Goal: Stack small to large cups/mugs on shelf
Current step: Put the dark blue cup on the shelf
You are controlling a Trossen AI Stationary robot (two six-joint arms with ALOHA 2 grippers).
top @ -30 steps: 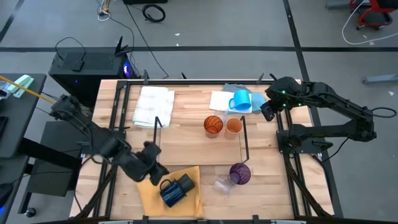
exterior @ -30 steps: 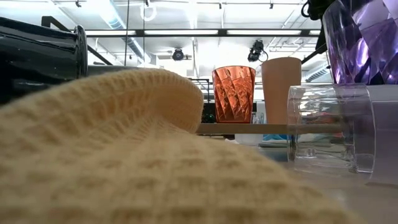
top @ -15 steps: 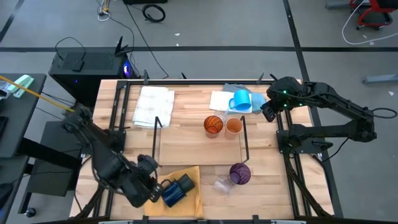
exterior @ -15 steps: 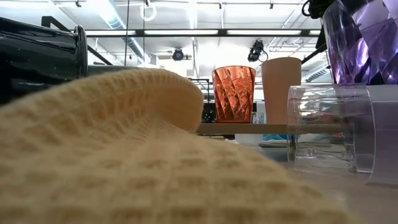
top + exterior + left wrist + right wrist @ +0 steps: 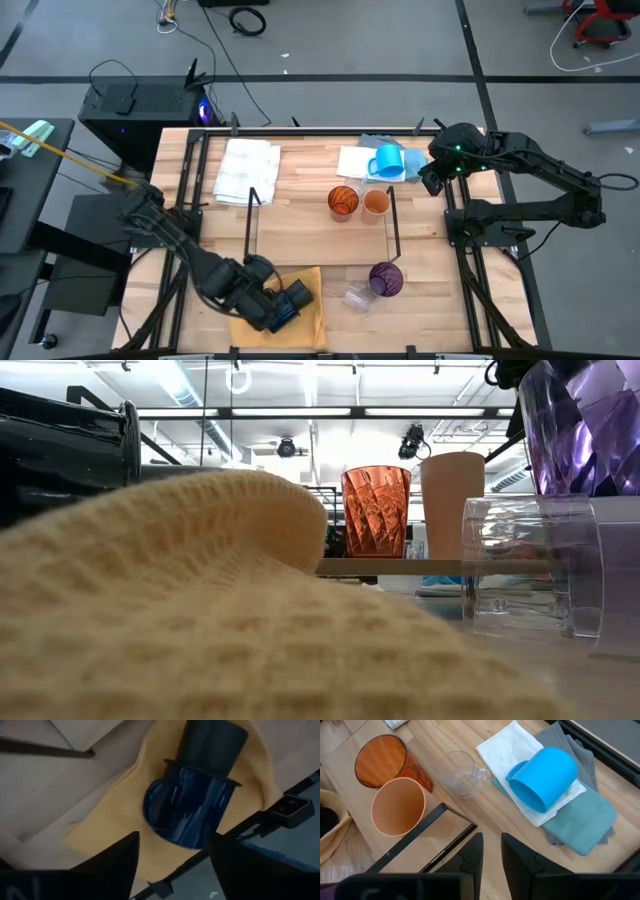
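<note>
1. A dark navy mug [image 5: 192, 812] is seen lying on its side on a yellow cloth [image 5: 115, 815], at the near left part of the table [image 5: 300, 185]. Its surface is glossy and its handle is seen beside the body. A black cup [image 5: 212, 742] lies against its far end.
2. The left gripper [image 5: 262, 305] is placed just beside the navy mug, on the side away from the black cup. Its fingers [image 5: 112, 857] are spread wide, still above and short of the mug, and nothing is held between them.
3. On the shelf [image 5: 320, 235] two orange cups [image 5: 343, 201] stand upright side by side near its far right corner. A purple cup [image 5: 386, 279] and a clear glass [image 5: 358, 296] are found on the table, near the front edge of the shelf.
4. A bright blue mug [image 5: 542, 777] lies on folded cloths [image 5: 580, 817] at the far right. The right gripper [image 5: 432, 180] is held just beside it, its fingers [image 5: 470, 857] parted only a little and empty.
5. The yellow cloth reaches close to the near table edge, so little room is left there.
</note>
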